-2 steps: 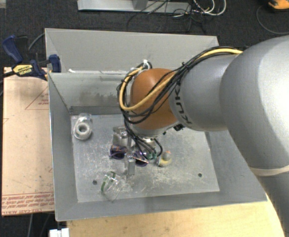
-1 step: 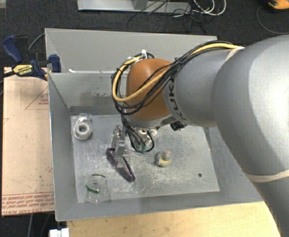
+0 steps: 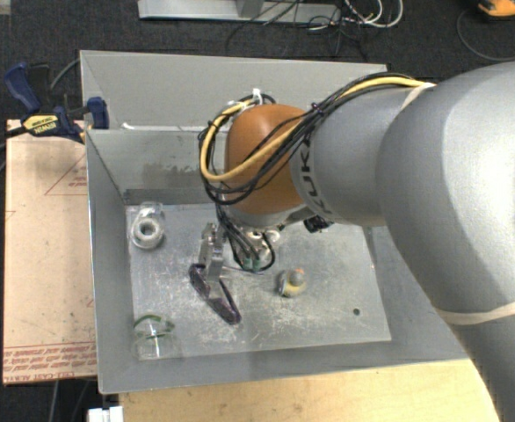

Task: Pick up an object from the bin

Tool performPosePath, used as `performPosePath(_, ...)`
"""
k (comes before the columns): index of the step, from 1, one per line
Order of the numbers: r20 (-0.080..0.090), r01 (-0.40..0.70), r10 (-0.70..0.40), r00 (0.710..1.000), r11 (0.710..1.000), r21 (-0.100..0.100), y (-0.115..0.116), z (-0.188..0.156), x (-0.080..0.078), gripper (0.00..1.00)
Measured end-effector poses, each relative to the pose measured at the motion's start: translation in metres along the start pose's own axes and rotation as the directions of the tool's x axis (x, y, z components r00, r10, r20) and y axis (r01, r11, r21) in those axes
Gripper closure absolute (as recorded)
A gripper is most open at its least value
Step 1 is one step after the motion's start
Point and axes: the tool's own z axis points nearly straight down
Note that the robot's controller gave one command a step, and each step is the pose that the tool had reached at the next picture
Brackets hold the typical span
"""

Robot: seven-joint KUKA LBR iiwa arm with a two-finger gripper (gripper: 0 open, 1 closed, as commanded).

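The gripper [image 3: 212,255] hangs low in the middle of the bin [image 3: 105,236], just above the upper end of a dark purple strip [image 3: 218,295] that lies slanted on the floor. Whether the claw is spread or pressed together I cannot tell.

A silver ring [image 3: 146,229] sits well apart at the back left, a clear cup [image 3: 152,331] in the front left corner, and a small yellowish lump [image 3: 290,281] near the right.

The orange cover [image 3: 259,152] and looped cables [image 3: 212,152] hide the bin's back. Black letters "UK" show on the arm [image 3: 398,161].
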Motion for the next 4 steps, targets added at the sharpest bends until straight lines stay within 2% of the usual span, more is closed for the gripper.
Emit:
performPosePath(1,0.011,-0.022,0.022,1.0,1.0,-0.003,-0.011,-0.076,-0.04,1.0)
performPosePath(2,0.01,-0.004,0.004,1.0,1.0,-0.003,-0.006,-0.151,-0.033,1.0)
performPosePath(3,0.007,-0.175,0.175,0.985,0.985,-0.003,0.008,-0.094,0.008,1.0)
performPosePath(4,0.015,0.148,-0.148,0.989,0.989,-0.003,-0.026,-0.141,-0.031,1.0)
